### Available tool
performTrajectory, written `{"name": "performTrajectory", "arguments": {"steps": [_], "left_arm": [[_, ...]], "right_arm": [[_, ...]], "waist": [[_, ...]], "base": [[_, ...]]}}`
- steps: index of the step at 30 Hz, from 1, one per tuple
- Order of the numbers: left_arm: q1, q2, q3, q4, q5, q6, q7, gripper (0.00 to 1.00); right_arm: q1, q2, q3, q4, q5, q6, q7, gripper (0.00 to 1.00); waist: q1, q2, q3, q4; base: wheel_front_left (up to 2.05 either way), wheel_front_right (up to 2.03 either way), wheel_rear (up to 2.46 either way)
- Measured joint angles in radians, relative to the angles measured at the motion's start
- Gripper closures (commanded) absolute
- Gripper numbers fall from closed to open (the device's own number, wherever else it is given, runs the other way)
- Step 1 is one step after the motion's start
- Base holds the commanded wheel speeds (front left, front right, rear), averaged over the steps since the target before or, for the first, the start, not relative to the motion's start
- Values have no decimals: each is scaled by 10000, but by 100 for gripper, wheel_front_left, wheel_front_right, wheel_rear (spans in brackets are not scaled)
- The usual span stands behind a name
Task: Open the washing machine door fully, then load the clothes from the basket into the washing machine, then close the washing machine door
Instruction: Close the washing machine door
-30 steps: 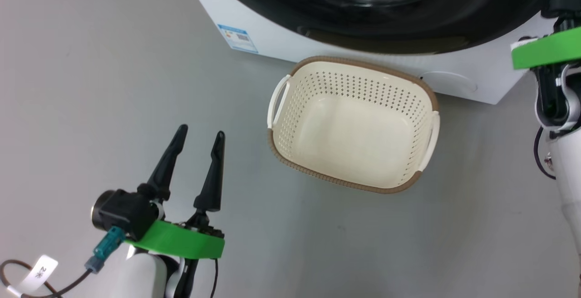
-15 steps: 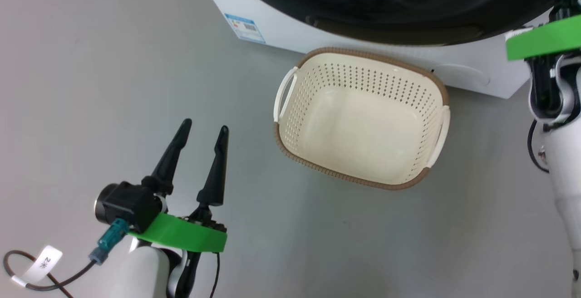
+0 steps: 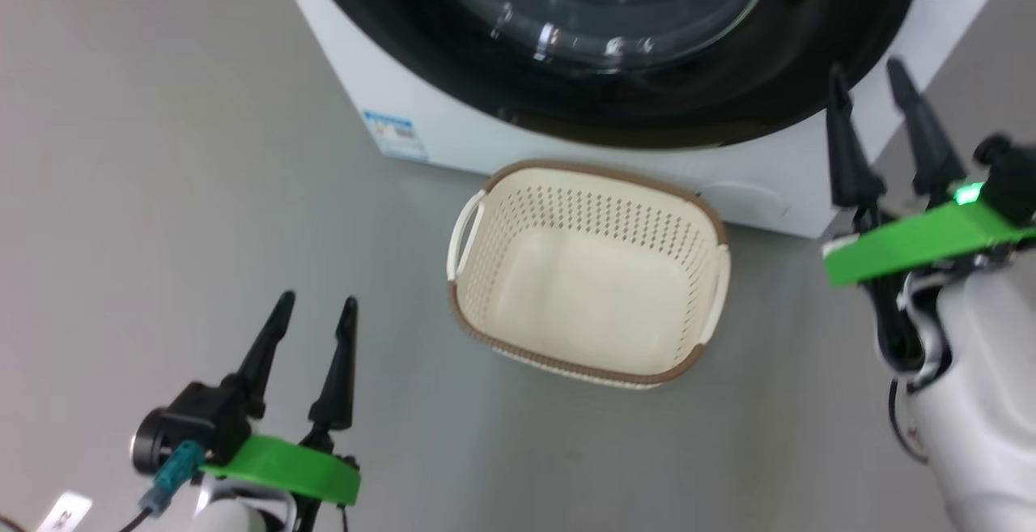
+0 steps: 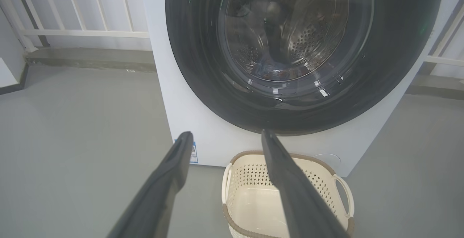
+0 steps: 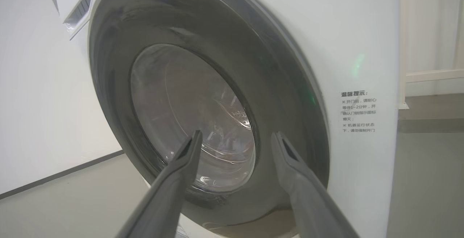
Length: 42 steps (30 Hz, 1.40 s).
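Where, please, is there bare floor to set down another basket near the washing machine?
Grey floor is bare left of the basket, between the washing machine and the left gripper, and on the basket's near side. It is tight between basket and machine, and by the right gripper.

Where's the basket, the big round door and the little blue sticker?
basket (image 3: 599,305), head view, on the bare bottom inside it.
washing machine door (image 4: 295,35), left wrist view, on the middle of its glass window.
blue sticker (image 3: 394,134), head view, on the middle of the sticker.
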Motion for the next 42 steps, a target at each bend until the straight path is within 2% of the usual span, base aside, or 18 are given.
{"name": "performTrajectory", "arguments": {"steps": [11, 19, 32, 42], "left_arm": [[784, 495, 255, 128, -2, 0, 0, 0], [1243, 709, 493, 148, -2, 0, 0, 0], [1634, 1022, 1068, 186, -46, 0, 0, 0], [1721, 1097, 1122, 583, -63, 0, 2, 0]], "right_arm": [[1982, 236, -157, -167, 44, 0, 2, 0], [2847, 309, -174, -247, 42, 0, 4, 0], [3462, 339, -259, -303, -4, 0, 27, 0], [3897, 224, -380, -405, -36, 0, 29, 0]], "waist": [[0, 0, -1202, -936], [0, 0, -1761, -1644], [0, 0, -2358, -2945], [0, 0, -2553, -3651]], "base": [[0, 0, 0], [0, 0, 0], [0, 0, 0], [0, 0, 0]]}}
